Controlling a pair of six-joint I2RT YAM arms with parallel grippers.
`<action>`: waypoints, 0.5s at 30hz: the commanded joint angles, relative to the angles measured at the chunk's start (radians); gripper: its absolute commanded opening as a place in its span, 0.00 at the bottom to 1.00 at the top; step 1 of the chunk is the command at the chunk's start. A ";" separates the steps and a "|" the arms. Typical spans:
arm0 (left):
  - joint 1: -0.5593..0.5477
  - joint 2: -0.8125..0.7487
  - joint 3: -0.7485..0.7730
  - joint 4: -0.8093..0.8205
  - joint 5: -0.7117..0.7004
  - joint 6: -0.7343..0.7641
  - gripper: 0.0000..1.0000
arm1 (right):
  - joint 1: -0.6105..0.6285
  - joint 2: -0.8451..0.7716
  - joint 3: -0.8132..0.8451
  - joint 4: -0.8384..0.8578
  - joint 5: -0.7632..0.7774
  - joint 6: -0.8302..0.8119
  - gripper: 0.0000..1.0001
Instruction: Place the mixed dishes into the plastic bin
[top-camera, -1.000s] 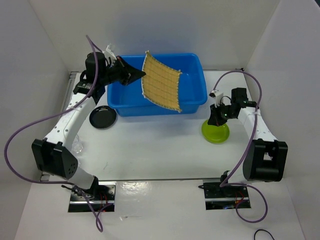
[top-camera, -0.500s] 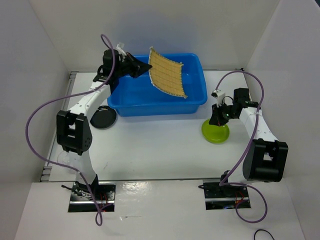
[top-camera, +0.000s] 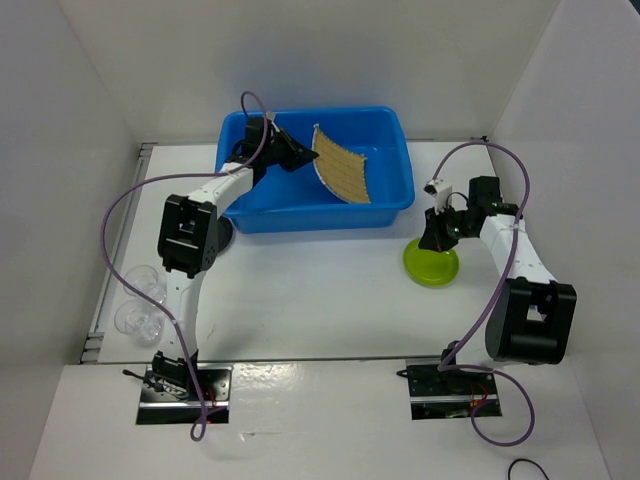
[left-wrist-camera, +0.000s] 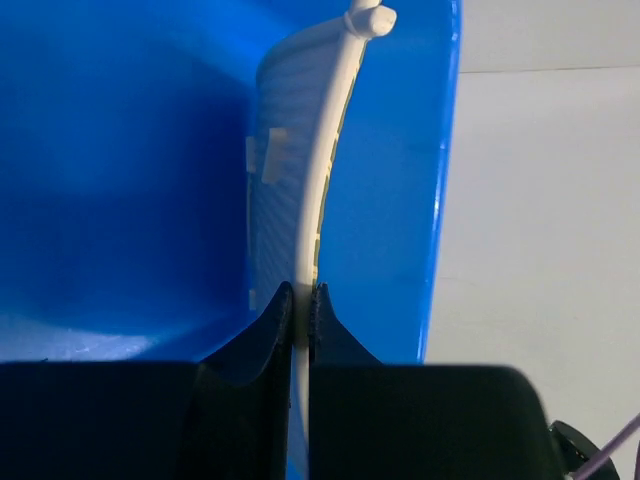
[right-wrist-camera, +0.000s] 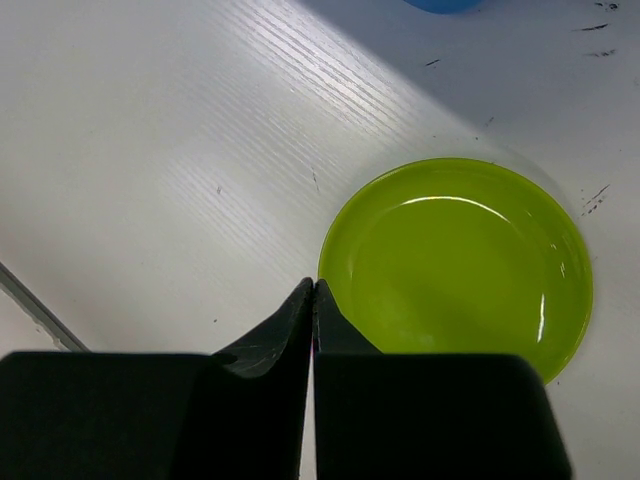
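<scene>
My left gripper (top-camera: 306, 158) is shut on an edge of the tan slatted bamboo mat (top-camera: 342, 176) and holds it tilted inside the blue plastic bin (top-camera: 300, 218). In the left wrist view the mat (left-wrist-camera: 322, 190) is edge-on between the closed jaws of the left gripper (left-wrist-camera: 302, 292), next to the bin wall (left-wrist-camera: 395, 150). My right gripper (top-camera: 437, 240) is shut and empty, just above the lime-green plate (top-camera: 432, 266). In the right wrist view the right gripper (right-wrist-camera: 313, 286) has its tips at the left rim of the plate (right-wrist-camera: 460, 265). The black plate (top-camera: 227, 232) is mostly hidden behind my left arm.
Two clear glass cups (top-camera: 142, 281) (top-camera: 130, 318) stand at the left edge of the white table, near the left arm's base. White walls enclose the table on the left, back and right. The bin sits at the back centre.
My left arm has swung right and lowered the mat from above the bin's rim down into the bin. The glass cups have come into view. The right arm has not moved.
</scene>
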 joint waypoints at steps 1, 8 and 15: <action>-0.010 0.020 0.112 0.022 0.006 0.034 0.00 | -0.016 -0.031 -0.001 0.028 -0.022 -0.014 0.06; -0.019 0.077 0.140 -0.168 -0.070 0.149 0.00 | -0.026 -0.031 -0.001 0.019 -0.022 -0.014 0.20; -0.028 0.151 0.281 -0.470 -0.167 0.309 0.15 | -0.026 -0.031 -0.001 0.019 -0.022 -0.024 0.27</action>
